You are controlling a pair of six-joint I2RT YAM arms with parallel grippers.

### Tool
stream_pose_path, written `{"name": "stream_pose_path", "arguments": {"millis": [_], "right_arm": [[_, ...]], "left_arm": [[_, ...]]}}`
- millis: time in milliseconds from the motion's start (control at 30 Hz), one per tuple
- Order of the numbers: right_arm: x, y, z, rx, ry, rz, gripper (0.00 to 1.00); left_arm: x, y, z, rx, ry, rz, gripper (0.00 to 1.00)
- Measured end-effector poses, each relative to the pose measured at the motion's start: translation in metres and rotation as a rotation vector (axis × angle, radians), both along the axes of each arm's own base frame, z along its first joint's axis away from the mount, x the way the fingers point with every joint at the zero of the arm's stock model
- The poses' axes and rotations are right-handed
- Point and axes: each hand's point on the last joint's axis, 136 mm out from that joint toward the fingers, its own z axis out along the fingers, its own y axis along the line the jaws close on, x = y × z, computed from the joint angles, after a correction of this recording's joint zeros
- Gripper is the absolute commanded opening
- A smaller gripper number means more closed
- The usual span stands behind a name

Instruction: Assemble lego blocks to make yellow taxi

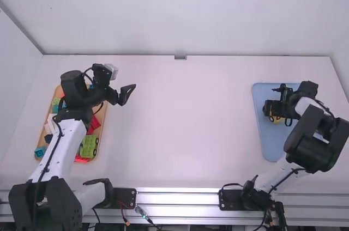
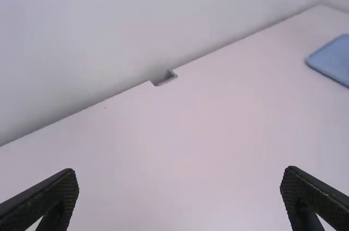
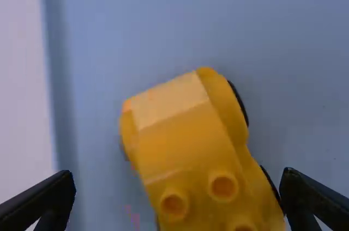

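Nearest the high camera, at the lower left, is the left arm's big black joint [image 1: 61, 205]; from it a white link [image 1: 62, 146] slants up the picture over the wooden tray [image 1: 101, 127], and the left gripper [image 1: 127, 93] points right, past the tray's edge; its fingers stand wide apart with nothing between them; the right arm folds at a black elbow [image 1: 311, 153] at the right, and its white forearm [image 1: 306, 105] leads back left to the right gripper [image 1: 272, 109] over the blue tray [image 1: 265, 143]; its fingers too are spread wide, one to either side of the yellow car [image 3: 182, 146]; whether either touches it I cannot tell.

The wooden tray holds a teal block [image 1: 40, 152], a pale block [image 1: 50, 126], a green piece with dark wheels [image 1: 88, 146] and red blocks [image 1: 94, 123]; the blue tray holds the yellow car, which has round studs and dark wheels.

The left arm hides the middle of the wooden tray; the right gripper covers part of the car in the high view; the right wrist view's bottom edge cuts the car off; a small pink patch [image 3: 133, 217] beside it is too blurred to name.
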Motion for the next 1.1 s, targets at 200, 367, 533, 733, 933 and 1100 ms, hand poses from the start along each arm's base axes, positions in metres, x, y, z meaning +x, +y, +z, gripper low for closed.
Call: {"name": "stream_pose_path", "arguments": {"millis": [200, 367, 533, 733, 933, 1100], "right_arm": [[0.019, 0.028, 0.085, -0.069, -0.074, 0.078, 0.99], [0.024, 0.064, 0.147, -0.108, -0.170, 0.164, 0.99], [0.016, 0.117, 0.198, -0.129, -0.261, 0.288, 0.99], [0.001, 0.170, 0.242, -0.148, -0.383, 0.423, 0.99], [-0.009, 0.185, 0.284, -0.182, -0.523, 0.432, 0.93], [-0.012, 0.174, 0.292, -0.214, -0.576, 0.346, 0.85]], "left_arm": [[0.001, -0.005, 0.008, 0.014, -0.002, 0.066, 0.99], [-0.013, -0.019, 0.037, 0.060, -0.092, 0.078, 0.99], [-0.041, -0.029, 0.079, 0.101, -0.228, 0.067, 0.99], [-0.072, -0.028, 0.120, 0.104, -0.365, 0.088, 0.98], [-0.093, -0.031, 0.134, 0.092, -0.428, 0.097, 0.92], [-0.097, -0.023, 0.108, 0.059, -0.371, 0.159, 0.84]]}}
